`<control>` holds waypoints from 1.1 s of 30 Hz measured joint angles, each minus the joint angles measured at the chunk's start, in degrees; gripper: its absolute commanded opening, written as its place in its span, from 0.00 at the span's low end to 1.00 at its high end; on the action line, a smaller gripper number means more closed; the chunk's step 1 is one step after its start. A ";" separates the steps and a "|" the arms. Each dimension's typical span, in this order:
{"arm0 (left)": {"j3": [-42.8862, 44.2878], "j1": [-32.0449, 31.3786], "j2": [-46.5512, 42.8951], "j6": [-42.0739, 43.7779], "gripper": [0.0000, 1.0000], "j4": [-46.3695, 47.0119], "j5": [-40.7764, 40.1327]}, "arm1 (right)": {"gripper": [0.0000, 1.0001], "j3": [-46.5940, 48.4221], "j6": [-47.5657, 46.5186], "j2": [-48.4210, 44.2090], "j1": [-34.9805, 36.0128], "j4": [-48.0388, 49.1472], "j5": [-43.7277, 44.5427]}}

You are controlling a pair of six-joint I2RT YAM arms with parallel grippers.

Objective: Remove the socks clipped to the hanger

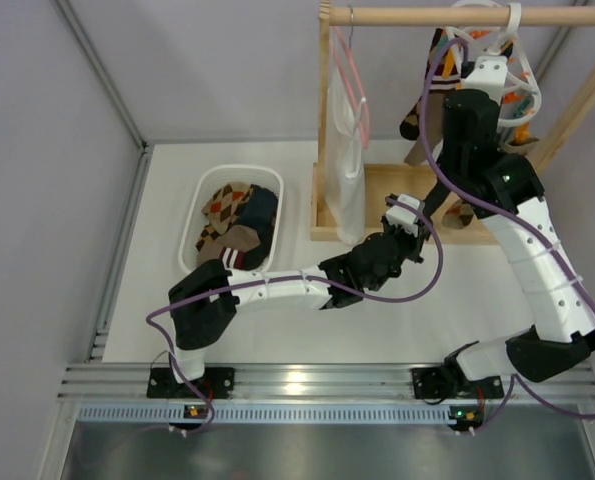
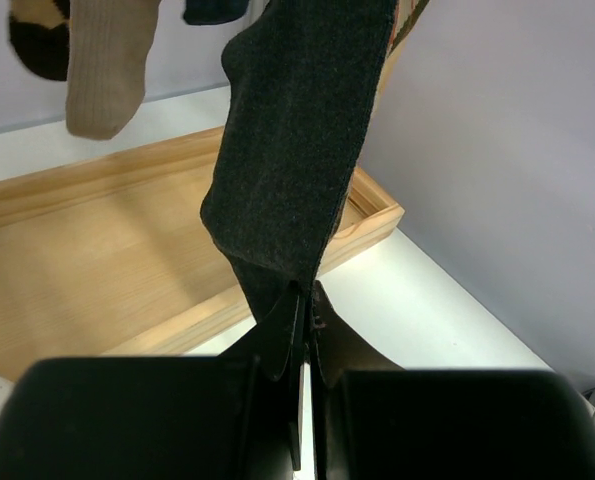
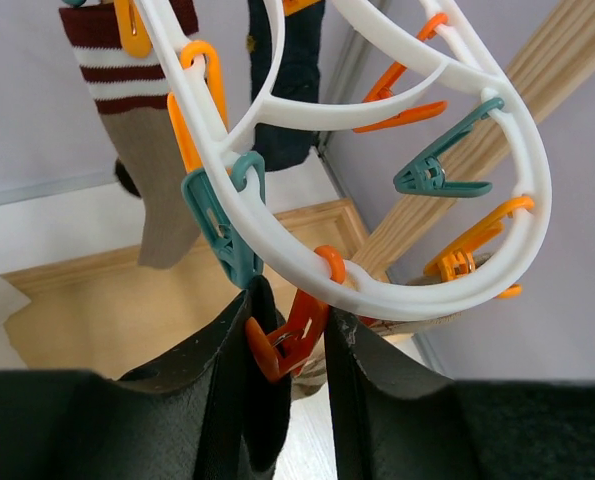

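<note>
**Counts by kind**

Arms: two. Claws: two, the left claw (image 2: 305, 300) and the right claw (image 3: 287, 345). Hangers numbered two: one white ring hanger (image 3: 417, 300) and one pink wire hanger (image 1: 355, 80). There was one white basket (image 1: 239, 169), one wooden rack (image 1: 427, 15) and one white cloth bag (image 1: 345, 190).

Right wrist view showed two teal clips (image 3: 217, 225) in full sight and at least five orange clips (image 3: 289, 335). At least four socks hung there, among them one striped-cuff sock (image 3: 152, 170), one dark navy sock (image 3: 295, 90).

Left wrist view gave at least two dark socks, one tan sock (image 2: 102, 70) and the toe of a patterned sock.

Socks in the basket overlapped; count not settled.
</note>
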 measured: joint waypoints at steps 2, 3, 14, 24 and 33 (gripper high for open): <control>0.00 0.00 0.00 -0.02 0.00 0.00 -0.17 | 0.06 -0.83 -0.02 -0.42 -0.02 0.87 -0.55; 0.00 0.00 0.00 -0.04 0.00 0.00 -0.37 | 0.06 -1.51 -0.02 -0.83 -0.04 1.40 -0.96; -0.02 0.00 0.00 -0.22 0.00 0.00 -1.25 | 0.34 -3.67 1.27 -3.76 -3.02 2.95 -9.94; -0.39 0.07 -0.02 -0.17 0.00 0.00 -1.22 | 0.44 -4.09 1.55 -3.76 -7.19 2.95 -20.87; -0.39 0.13 -0.02 -0.17 0.00 0.00 -1.20 | 0.21 -5.90 1.49 -4.07 -8.52 4.17 -24.15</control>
